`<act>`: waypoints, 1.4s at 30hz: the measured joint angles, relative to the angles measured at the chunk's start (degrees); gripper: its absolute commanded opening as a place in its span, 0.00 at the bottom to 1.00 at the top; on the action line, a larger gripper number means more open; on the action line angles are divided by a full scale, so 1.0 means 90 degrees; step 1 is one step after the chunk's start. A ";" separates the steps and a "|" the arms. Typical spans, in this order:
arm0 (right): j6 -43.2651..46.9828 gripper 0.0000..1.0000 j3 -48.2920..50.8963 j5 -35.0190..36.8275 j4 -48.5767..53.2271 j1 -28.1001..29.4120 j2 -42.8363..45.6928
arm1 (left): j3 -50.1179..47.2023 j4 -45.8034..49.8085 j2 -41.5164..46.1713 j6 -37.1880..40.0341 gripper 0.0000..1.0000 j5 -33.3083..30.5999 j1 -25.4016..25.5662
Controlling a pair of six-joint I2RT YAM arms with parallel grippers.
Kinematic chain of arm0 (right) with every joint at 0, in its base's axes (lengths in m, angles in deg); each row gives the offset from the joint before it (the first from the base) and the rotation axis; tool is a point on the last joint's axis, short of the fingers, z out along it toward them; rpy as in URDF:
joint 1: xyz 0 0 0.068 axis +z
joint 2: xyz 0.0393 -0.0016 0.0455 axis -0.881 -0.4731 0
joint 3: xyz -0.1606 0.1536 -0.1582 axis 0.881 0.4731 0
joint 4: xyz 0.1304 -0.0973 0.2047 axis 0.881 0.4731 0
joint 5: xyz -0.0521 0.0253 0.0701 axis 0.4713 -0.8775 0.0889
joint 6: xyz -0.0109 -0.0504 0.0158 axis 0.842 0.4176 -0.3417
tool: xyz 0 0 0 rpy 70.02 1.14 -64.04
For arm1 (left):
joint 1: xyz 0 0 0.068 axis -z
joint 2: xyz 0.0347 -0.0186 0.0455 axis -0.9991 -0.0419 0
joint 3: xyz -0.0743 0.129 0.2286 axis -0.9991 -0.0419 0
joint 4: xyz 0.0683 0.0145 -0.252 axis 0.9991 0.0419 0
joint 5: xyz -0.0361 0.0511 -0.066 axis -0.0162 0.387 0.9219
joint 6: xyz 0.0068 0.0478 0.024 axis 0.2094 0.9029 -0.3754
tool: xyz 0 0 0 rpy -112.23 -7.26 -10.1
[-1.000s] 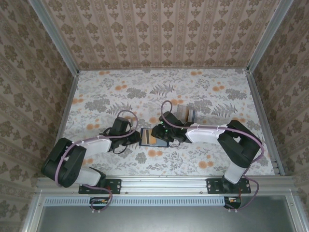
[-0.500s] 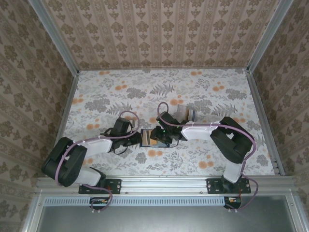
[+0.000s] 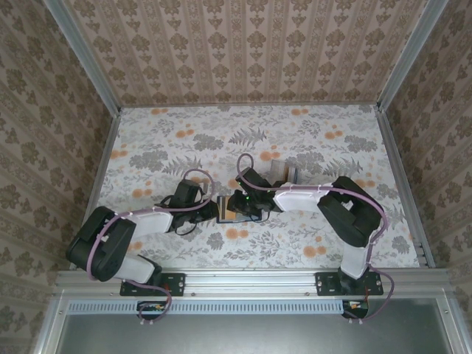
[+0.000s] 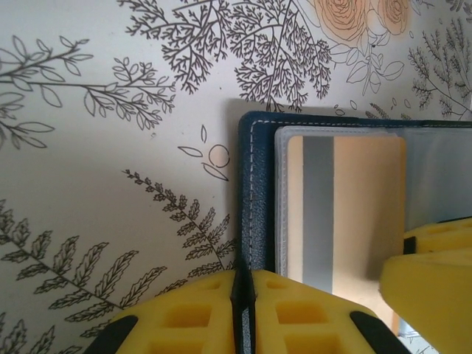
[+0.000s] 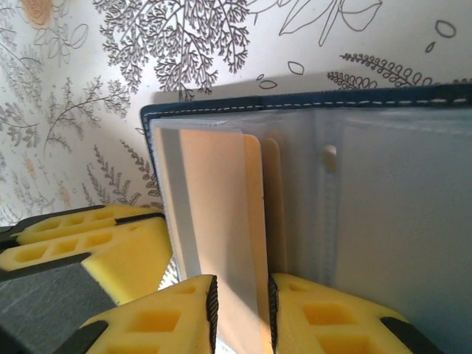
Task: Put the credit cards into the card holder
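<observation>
Right fingers (image 5: 332, 317) are part open over the orange card (image 5: 214, 214), its lower end cut off.

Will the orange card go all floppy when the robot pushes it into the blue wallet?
Probably not: the orange card lies flat and straight under the open fingers of the right gripper, so it looks stiff. Its smooth face might slip. The card holder seems thin and light, so it could slide; the left gripper pinches its edge.
</observation>
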 measured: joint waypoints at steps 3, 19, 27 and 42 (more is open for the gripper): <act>0.0007 0.29 -0.0036 0.0002 0.0078 0.0000 -0.0046 | 0.0010 -0.0015 -0.0034 -0.0027 0.14 0.0022 0.0000; 0.0772 0.43 0.0238 0.0301 0.0848 -0.0228 0.1027 | 0.0291 0.0648 0.0136 0.0228 0.36 0.0243 -0.0078; 0.2273 0.41 0.0515 0.0954 0.1882 -0.0481 0.1693 | 0.0495 0.1035 0.0124 0.0512 0.47 0.0355 -0.0095; 0.8403 0.58 0.1251 0.1030 0.1916 -0.0726 0.2392 | 0.0818 0.1758 -0.0002 0.0916 0.49 0.1054 -0.0551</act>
